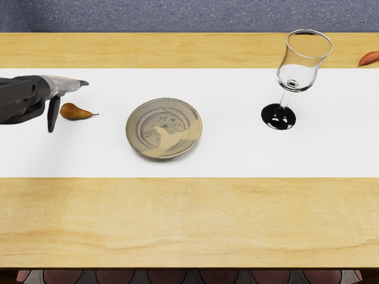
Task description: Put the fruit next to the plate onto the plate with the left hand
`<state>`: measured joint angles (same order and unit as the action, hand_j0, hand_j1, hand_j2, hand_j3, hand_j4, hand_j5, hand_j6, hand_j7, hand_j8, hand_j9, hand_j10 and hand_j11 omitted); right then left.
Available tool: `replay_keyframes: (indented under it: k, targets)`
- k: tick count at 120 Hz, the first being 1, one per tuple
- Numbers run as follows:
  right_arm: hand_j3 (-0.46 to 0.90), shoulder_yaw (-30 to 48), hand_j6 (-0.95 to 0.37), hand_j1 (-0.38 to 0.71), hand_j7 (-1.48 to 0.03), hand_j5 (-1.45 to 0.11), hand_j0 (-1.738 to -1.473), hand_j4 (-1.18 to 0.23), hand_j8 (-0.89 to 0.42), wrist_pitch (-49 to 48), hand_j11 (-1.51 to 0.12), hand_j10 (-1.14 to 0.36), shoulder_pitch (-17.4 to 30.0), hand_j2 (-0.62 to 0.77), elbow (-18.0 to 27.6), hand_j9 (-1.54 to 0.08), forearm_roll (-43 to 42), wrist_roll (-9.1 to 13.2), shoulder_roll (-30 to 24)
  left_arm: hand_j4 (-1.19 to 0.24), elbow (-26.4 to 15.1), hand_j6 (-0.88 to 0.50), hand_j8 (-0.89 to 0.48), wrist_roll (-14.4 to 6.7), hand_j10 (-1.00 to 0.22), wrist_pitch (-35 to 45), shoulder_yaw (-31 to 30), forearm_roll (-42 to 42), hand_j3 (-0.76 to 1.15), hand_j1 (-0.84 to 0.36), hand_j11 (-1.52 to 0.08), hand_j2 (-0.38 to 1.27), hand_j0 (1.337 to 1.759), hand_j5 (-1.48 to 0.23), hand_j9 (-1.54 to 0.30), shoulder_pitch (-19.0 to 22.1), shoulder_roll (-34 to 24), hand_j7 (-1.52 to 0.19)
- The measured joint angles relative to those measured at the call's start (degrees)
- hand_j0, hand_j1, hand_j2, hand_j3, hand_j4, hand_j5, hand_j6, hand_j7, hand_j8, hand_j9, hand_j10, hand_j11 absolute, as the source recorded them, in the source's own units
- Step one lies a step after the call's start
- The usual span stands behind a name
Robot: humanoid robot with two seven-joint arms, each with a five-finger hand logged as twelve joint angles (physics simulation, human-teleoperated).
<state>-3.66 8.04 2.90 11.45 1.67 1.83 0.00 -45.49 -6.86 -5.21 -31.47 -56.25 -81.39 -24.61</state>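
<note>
A small brown pear [76, 112] lies on the white runner, left of the plate [136, 139], stem pointing right. The plate is a round grey-tan ceramic dish with nothing on it. My left hand [59, 100] comes in from the left edge and hovers right at the pear's left end. Its fingers are spread: one stretches right above the pear, the thumb [53, 115] hangs down just left of it. The hand holds nothing. The right arm is out of view.
A tall clear wine glass [299, 74] with a black foot stands on the runner at the right. A second reddish fruit [369, 58] lies on the wood at the far right edge. The white runner [237, 154] crosses the wooden table.
</note>
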Motion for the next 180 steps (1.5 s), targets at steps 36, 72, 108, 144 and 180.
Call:
replay_keyframes:
  k: [36,72,108,144,180]
  targets:
    - [0.00,0.0,-0.03,-0.31,-0.04,-0.04,-1.658,-0.03,-0.03,0.0,-0.04,-0.03,0.0,-0.01,0.0,-0.04,0.0,0.0,0.0,-0.11,0.8,-0.11,-0.11,0.0,-0.11,-0.2,-0.5,-0.1,0.00,0.22,-0.14,0.02,1.658,-0.14,-0.14,0.3,0.7,-0.14]
    - [0.00,0.0,-0.03,-0.31,-0.04,-0.04,-1.658,-0.03,-0.03,0.0,-0.04,-0.03,0.0,-0.01,0.0,-0.04,0.0,0.0,0.0,-0.22,0.9,-0.22,-0.22,0.0,-0.22,-0.1,-0.5,-0.1,0.00,0.09,-0.28,0.04,1.658,-0.28,-0.28,0.7,1.5,-0.28]
    - [0.00,0.0,-0.03,-0.31,-0.04,-0.04,-1.658,-0.03,-0.03,0.0,-0.04,-0.03,0.0,-0.01,0.0,-0.04,0.0,0.0,0.0,-0.27,2.1,-0.28,-0.27,0.1,-0.27,0.2,-0.4,-0.1,0.00,0.02,-0.35,0.06,1.658,-0.35,-0.35,1.8,2.5,-0.35]
    - [0.00,0.0,-0.03,-0.31,-0.04,-0.04,-1.658,-0.03,-0.03,0.0,-0.04,-0.03,0.0,-0.01,0.0,-0.04,0.0,0.0,0.0,-0.35,2.5,-0.35,-0.35,0.2,-0.35,2.2,-0.2,0.1,0.00,-0.06,-0.45,0.07,1.658,-0.45,-0.45,2.6,2.4,-0.45]
    - [0.00,0.0,-0.03,-0.31,-0.04,-0.04,-1.658,-0.03,-0.03,0.0,-0.04,-0.03,0.0,-0.01,0.0,-0.04,0.0,0.0,0.0,-0.40,3.4,-0.40,-0.40,0.5,-0.40,5.1,0.6,0.6,0.00,-0.12,-0.52,0.08,1.658,-0.52,-0.52,3.6,2.8,-0.52]
